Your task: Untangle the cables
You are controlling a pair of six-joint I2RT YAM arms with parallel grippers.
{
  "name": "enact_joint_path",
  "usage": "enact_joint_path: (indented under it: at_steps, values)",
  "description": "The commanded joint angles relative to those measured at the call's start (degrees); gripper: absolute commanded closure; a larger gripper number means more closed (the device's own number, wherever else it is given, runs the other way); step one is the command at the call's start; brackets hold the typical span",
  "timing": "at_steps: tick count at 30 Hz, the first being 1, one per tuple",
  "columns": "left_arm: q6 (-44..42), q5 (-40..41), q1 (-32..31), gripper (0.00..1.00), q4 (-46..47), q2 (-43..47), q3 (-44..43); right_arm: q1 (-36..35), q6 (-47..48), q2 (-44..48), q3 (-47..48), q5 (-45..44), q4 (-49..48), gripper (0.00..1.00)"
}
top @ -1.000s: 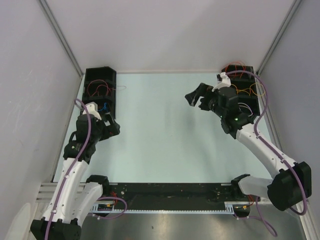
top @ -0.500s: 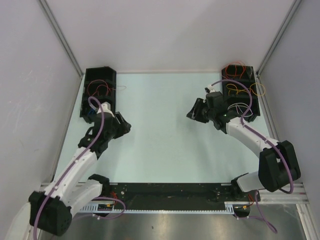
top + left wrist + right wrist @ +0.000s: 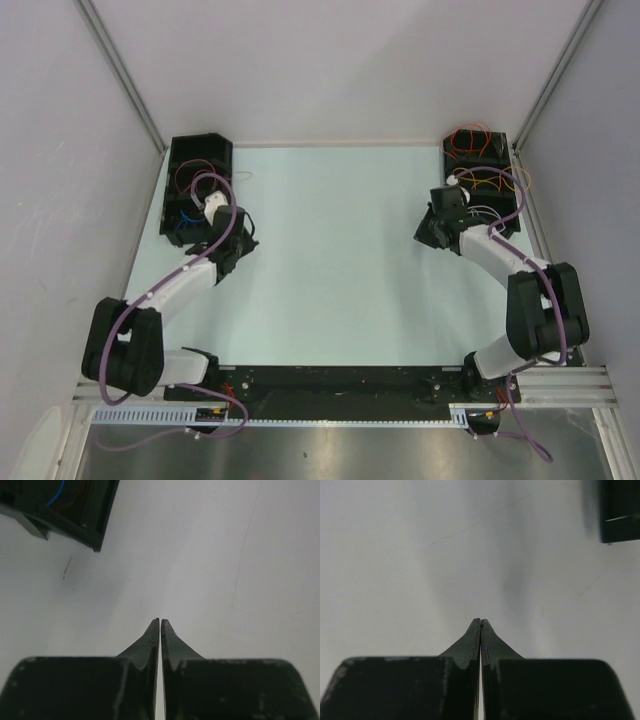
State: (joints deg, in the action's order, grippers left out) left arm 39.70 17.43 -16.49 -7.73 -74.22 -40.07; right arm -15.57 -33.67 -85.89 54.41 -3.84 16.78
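both arms are drawn in near their bases. the left jaws are pressed together with nothing between them, above bare counter (image 3: pixel 330 250), and the right jaws are closed and empty too. the wrist views show each pair of tips meeting over plain surface.

the task's things sit apart from the jaws. red and blue cables (image 3: pixel 193 182) lie in loose loops in the left tray (image 3: pixel 200 142) at about 10 o'clock on the counter. orange, red and whitish cables (image 3: pixel 485 180) lie in the right tray (image 3: pixel 449 165) at about 2 o'clock. some orange loops hang over the right tray's outer rim, and a thin strand end (image 3: pixel 66 566) lies on the counter just outside the left tray's corner.

the step in hand looks like a pause between picks, or a parking move. to do it well, the next reach should open the jaws before it goes over a tray. it should come down on one clear loop away from any crossing and lift slowly, so neighbouring loops slide free rather than cinch. the overhanging loops and the stray end are the likeliest snags, so the arms should pass wide of both.
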Motion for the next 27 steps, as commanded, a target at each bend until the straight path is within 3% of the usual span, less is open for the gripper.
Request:
enact_joint_path:
  at_steps: [1, 2, 9, 13, 20, 27]
  values:
    - [-1.6, 1.4, 4.2, 0.96, 4.9, -4.6, -3.8, 4.8, -2.0, -5.0, 1.9, -2.5, -3.4, 1.00]
    - [-1.9, 0.2, 5.2, 1.00, 5.3, -5.4, -4.0, 5.9, -2.4, -6.2, 2.4, -2.3, -3.6, 1.00]
    - [-2.7, -2.1, 9.5, 1.00, 6.8, -11.4, -5.4, 13.2, -1.6, -13.6, 6.1, -2.5, -2.6, 1.00]
    - [-2.9, 0.6, 11.4, 1.00, 5.4, -13.5, -6.6, 14.7, 0.0, -13.1, 6.8, -4.2, -1.7, 1.00]
    - [-3.0, -4.0, 15.5, 1.00, 6.0, -17.5, -8.4, 17.9, 2.0, -12.9, 8.2, -7.4, -0.3, 1.00]
    - [-2.9, -3.0, 17.9, 1.00, 5.3, -16.8, -9.0, 19.2, 3.0, -13.2, 9.2, -6.3, 0.4, 1.00]
